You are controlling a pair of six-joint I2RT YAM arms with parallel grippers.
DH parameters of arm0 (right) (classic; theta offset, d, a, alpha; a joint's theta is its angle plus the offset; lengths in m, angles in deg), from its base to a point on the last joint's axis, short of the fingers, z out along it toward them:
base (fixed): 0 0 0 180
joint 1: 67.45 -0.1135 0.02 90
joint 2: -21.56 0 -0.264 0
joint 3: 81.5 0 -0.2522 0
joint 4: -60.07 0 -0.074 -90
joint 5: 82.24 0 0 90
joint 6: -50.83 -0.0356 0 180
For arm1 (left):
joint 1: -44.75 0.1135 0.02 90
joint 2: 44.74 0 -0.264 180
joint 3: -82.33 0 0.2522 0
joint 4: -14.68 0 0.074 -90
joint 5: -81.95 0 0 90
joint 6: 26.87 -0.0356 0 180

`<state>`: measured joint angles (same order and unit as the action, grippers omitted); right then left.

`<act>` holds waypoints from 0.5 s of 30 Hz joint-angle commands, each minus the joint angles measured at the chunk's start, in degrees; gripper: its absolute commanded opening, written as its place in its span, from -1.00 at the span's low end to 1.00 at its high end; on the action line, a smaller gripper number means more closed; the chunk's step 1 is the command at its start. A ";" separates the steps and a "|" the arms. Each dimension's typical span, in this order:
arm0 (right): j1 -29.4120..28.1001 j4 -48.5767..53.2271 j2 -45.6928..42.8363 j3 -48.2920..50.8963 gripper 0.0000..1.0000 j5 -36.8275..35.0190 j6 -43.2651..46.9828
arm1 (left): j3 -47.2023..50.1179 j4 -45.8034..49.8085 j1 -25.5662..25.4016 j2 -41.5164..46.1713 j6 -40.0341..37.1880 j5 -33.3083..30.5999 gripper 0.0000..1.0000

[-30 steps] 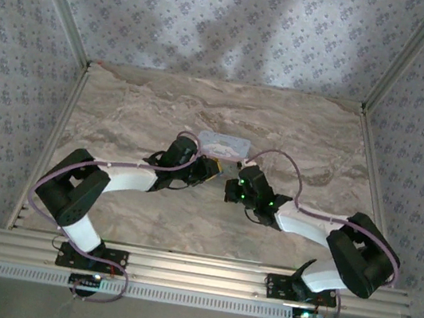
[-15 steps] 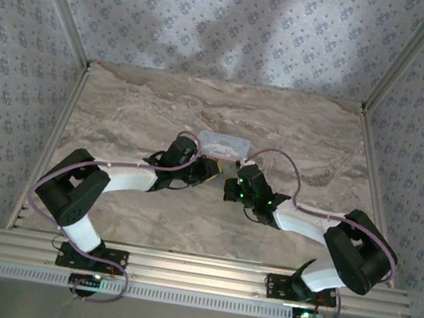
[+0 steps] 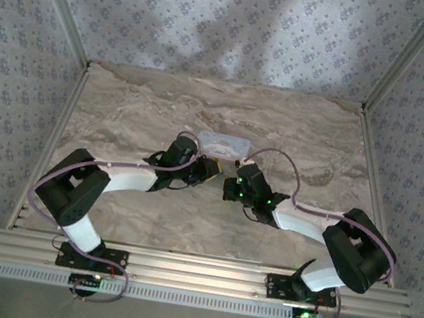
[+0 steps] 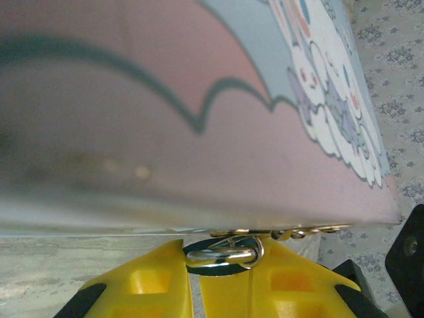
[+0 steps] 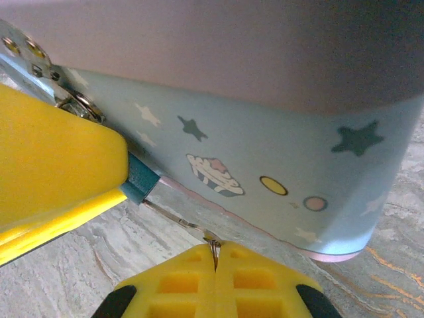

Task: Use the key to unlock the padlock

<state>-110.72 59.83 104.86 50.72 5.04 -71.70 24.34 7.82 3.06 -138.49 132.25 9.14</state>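
Pale blue tin (image 5: 265,152) looms just behind; left fingers (image 4: 225,285) clamp the padlock (image 4: 222,255), right fingers (image 5: 228,265) pinch the key (image 5: 179,222).

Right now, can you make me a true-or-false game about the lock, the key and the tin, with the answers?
1. The left jaws hold the padlock. True.
2. The right jaws are wide open. False: they are shut on the key.
3. The tin has stars and a cupcake on its side. True.
4. The tin's side is bright red. False: it is pale blue.
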 commanded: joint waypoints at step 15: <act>0.04 -0.33 1.56 -2.45 -1.00 -0.76 -0.07 | -1.99 -2.01 -0.33 -0.56 1.14 1.37 -0.79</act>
<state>-110.72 59.90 105.98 50.17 4.80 -71.75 24.34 7.78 3.06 -138.82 132.49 9.12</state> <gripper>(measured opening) 0.064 0.192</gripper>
